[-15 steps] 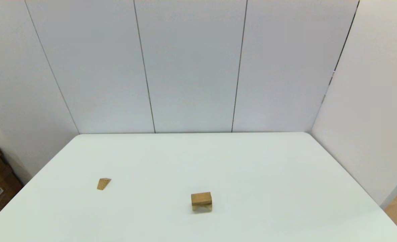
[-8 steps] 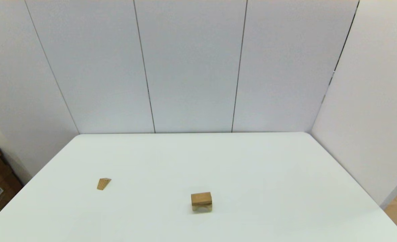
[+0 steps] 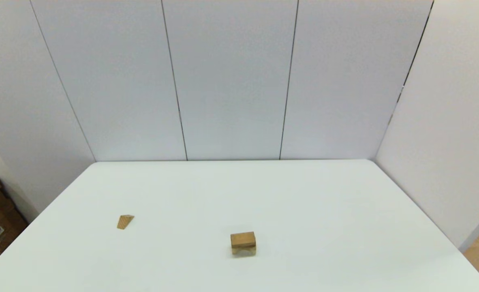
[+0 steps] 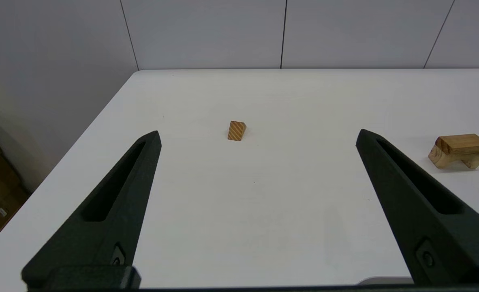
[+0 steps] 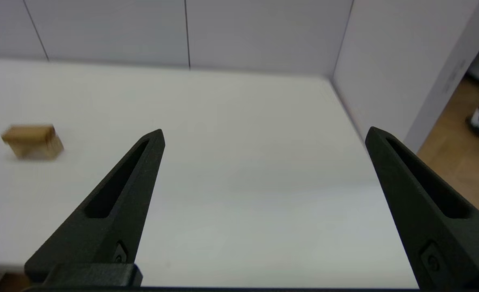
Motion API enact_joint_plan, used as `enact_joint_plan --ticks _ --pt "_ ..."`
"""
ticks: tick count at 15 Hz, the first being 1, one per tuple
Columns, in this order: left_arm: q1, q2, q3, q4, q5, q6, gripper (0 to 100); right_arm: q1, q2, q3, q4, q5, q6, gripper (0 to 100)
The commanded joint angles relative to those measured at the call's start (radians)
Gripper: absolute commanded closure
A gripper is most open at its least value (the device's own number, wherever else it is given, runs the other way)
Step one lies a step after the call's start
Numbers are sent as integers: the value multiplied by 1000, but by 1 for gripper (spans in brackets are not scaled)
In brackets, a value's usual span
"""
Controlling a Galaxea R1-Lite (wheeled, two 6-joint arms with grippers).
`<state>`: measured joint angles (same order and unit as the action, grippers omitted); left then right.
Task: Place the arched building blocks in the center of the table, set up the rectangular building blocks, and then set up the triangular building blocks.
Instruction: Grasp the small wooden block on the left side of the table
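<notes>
On the table (image 3: pixel 304 194), three blocks (image 3: pixel 243 243)

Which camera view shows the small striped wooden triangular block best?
The left wrist view: the small striped wooden triangular block lies between the open left gripper's fingers, its grain visible. The head view shows it smaller. The right wrist view does not show it.

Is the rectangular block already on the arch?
Yes: the rectangular block lies flat atop the arched block, cut-out facing the table.
</notes>
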<state>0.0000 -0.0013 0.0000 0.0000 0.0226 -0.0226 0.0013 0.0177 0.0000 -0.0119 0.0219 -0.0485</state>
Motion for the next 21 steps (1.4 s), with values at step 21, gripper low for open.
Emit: enact_joint_plan --ticks 21 --pt "0 1 0 0 0 0 0 0 -18 0 6 -27 98 0"
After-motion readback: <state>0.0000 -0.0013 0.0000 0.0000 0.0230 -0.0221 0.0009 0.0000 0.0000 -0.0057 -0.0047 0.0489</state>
